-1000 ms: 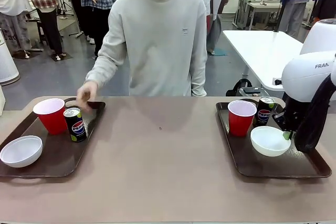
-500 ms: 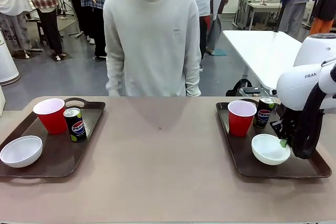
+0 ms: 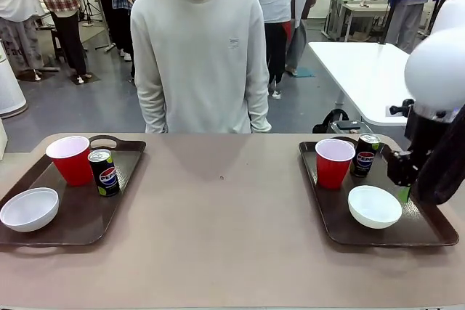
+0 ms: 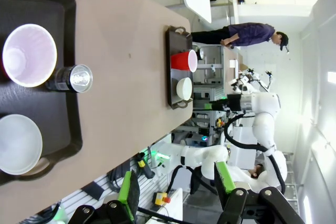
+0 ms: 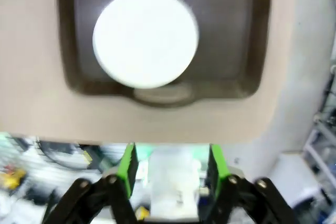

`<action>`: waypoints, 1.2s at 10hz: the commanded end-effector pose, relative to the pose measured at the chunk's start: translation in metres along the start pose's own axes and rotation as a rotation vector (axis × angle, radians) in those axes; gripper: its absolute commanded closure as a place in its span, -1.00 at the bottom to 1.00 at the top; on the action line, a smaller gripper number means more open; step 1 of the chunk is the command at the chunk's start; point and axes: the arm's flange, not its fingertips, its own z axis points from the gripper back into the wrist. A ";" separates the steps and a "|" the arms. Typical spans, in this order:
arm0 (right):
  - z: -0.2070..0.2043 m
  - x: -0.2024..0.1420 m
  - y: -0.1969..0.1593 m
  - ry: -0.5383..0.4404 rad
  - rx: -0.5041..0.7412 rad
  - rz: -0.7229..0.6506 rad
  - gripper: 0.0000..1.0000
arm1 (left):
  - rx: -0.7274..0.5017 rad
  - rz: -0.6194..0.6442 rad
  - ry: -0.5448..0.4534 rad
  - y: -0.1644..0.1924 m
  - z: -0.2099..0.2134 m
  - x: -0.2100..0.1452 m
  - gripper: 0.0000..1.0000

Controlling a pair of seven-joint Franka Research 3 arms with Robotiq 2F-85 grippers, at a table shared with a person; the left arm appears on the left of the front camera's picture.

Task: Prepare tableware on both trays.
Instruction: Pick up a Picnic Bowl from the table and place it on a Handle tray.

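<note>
Each dark brown tray holds a red cup, a Pepsi can and a white bowl. On the left tray (image 3: pixel 80 224) stand a cup (image 3: pixel 70 159), a can (image 3: pixel 105 172) and a bowl (image 3: pixel 29 208). The right tray (image 3: pixel 421 234) carries a cup (image 3: pixel 334 162), a can (image 3: pixel 365 155) and a bowl (image 3: pixel 374 205). My right gripper (image 3: pixel 402 192) hangs just right of that bowl, lifted clear; in its wrist view the right gripper (image 5: pixel 172 163) is open above the bowl (image 5: pixel 145 38). My left gripper (image 4: pixel 176 186) is open and empty, high above the left tray (image 4: pixel 63 129).
A person in a pale sweater (image 3: pixel 196 56) stands at the table's far edge, arms down. The tabletop (image 3: pixel 225 208) between the trays is bare. A white table (image 3: pixel 363 70) stands behind at the right.
My right gripper opened, left the bowl on the right tray and rose back to the right. The person drew the hand away from the left tray and stood up straight.
</note>
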 end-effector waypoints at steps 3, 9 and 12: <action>0.037 -0.018 0.002 0.054 0.084 0.025 -0.93 | -0.019 0.016 -0.004 -0.004 0.001 -0.002 -0.53; 0.042 0.004 -0.005 -0.055 0.936 -0.229 -0.94 | -0.019 0.016 -0.004 -0.004 0.001 -0.002 -0.53; 0.013 0.003 -0.026 -0.028 1.435 -0.390 -0.94 | -0.019 0.016 -0.004 -0.004 0.001 -0.002 -0.53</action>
